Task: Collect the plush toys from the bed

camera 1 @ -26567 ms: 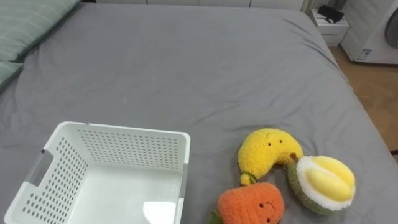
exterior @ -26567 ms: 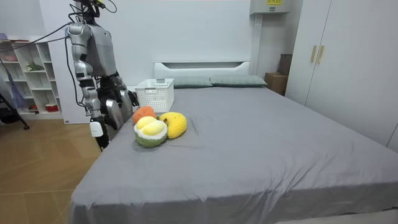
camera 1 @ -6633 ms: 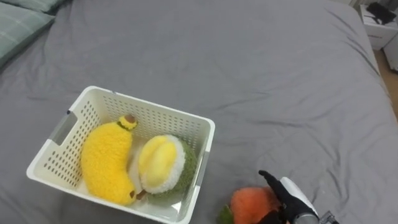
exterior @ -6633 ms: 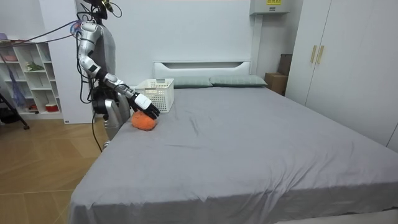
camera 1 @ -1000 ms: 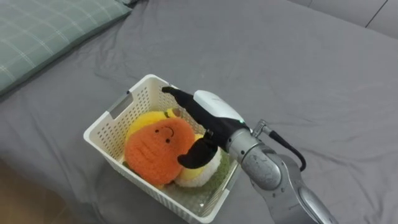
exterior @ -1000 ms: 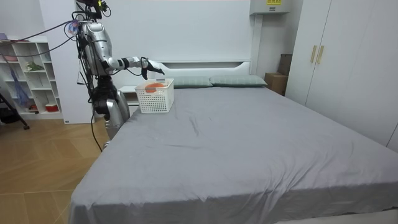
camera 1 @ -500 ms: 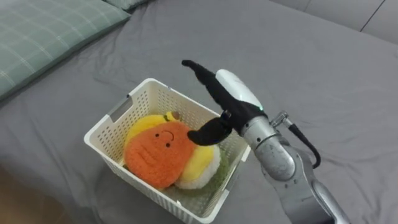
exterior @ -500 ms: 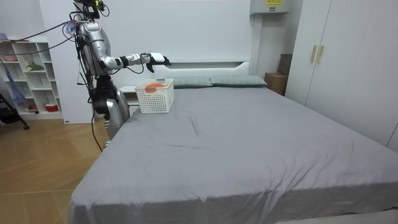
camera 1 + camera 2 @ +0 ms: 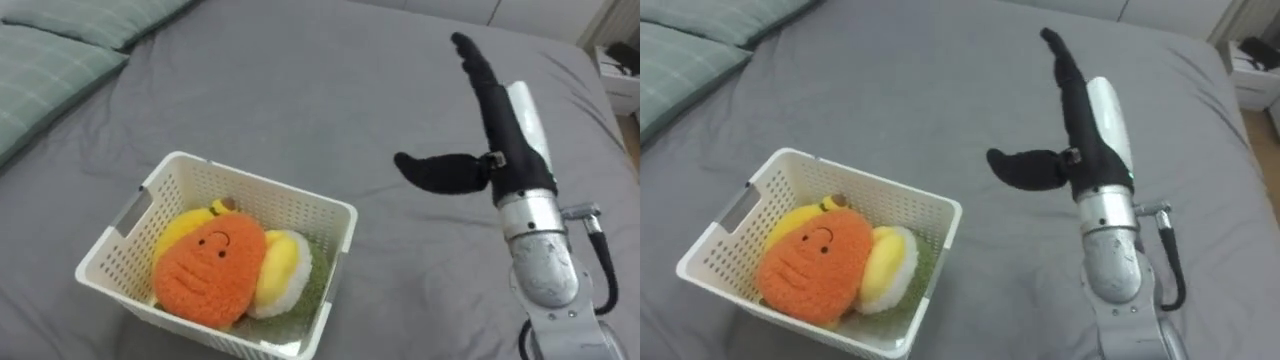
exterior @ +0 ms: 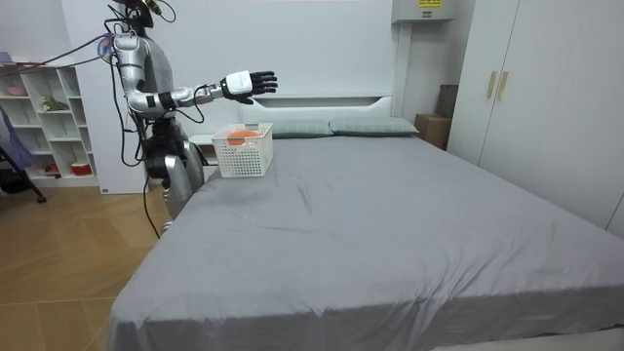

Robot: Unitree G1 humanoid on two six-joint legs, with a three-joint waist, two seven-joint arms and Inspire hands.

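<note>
A white perforated basket (image 9: 335, 215) (image 9: 940, 212) (image 10: 244, 153) sits on the grey bed. Inside it lie an orange plush toy (image 9: 205, 275) (image 9: 810, 263) with a face, a yellow banana plush (image 9: 180, 228) behind it and a yellow-and-green durian plush (image 9: 285, 272) beside it. My right hand (image 9: 500, 130) (image 9: 1087, 125) (image 10: 246, 85) is raised over the bed to the right of the basket, open, fingers straight, thumb out to the left, holding nothing. In the room view I stand at the bed's side by the basket.
Green striped pillows (image 9: 60, 55) lie at the bed's head, left of the basket. A white nightstand (image 9: 620, 80) stands past the bed's far right edge. The grey sheet (image 9: 300, 110) stretches bare around the basket. White shelves (image 10: 44, 127) stand behind me.
My right hand has let go of the orange plush, lifted out of the basket and swung up and right. The orange plush now rests on the other toys. The view has shifted.
</note>
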